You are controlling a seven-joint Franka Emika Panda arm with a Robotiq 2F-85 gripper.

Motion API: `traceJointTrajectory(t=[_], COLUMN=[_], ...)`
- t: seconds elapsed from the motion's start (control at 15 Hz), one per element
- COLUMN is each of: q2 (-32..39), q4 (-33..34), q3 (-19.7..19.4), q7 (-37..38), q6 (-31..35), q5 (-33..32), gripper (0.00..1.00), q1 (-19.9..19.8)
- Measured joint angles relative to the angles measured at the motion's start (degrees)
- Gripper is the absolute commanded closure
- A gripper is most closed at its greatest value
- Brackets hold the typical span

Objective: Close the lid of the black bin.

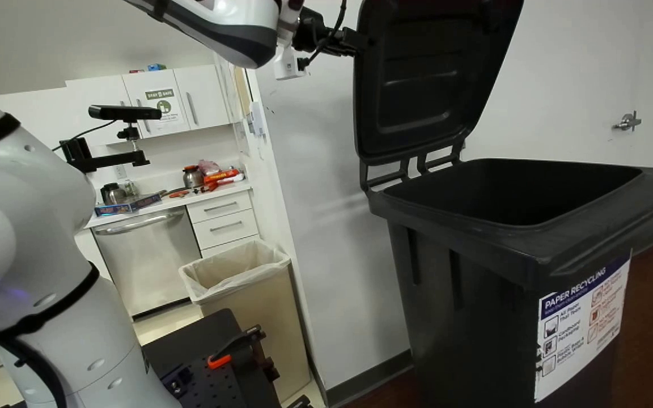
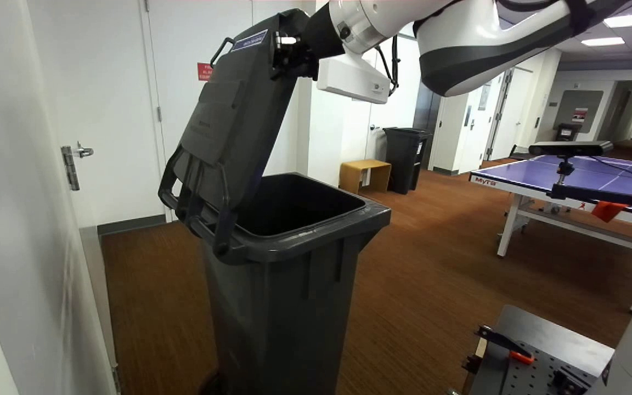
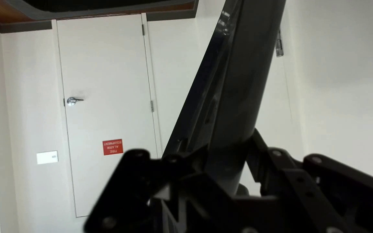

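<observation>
Although the lid (image 1: 428, 85) was within the robot's hold, most of the closing was left to do: the hinge arms (image 2: 225, 230), plain in both exterior views, let it stand steeply raised, leaning only somewhat over the opening (image 2: 299, 206). It took up the upper right of an exterior view, and beneath it, at the lower right, the black bin (image 1: 485, 283) gaped uncovered, its paper recycling label (image 1: 584, 328) facing out. At the lid's side edge the gripper (image 3: 228, 150) had its fingers (image 3: 258, 152) on opposite faces of the plastic in the wrist view and appeared to be pinching it, though blur at the bottom of that frame hid how firmly. So taking hold looked done; swinging the lid down until it lay flat across the opening, then letting go, seemed to remain. Farther out, the robot's arm (image 1: 241, 14) reached in from the upper left, and at lower centre an open beige bin (image 1: 258, 334) with a pale liner (image 1: 207, 286) stood apart, outside the job.
</observation>
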Motion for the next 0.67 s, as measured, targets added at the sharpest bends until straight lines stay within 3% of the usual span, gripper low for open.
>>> traceJointTrajectory(t=[0.07,0.13,0.4,0.47,0.67], q2=[-0.07,-0.14,-0.21,-0.22,0.4], q4=[-0.07,-0.16,-0.31,-0.31,0.37], q3=[0.0,0.0,0.0,0.01,0.0], q7=[2.95,5.69,9.16,9.16,9.17], q6=[0.0,0.0,-0.05,-0.05,0.35], q5=[-2.15,-4.14,-6.45,-6.45,-6.18], gripper=[0.94,0.78,0.78,0.94,0.94], q1=[-0.42,-0.79,-1.31,-1.31,-1.28])
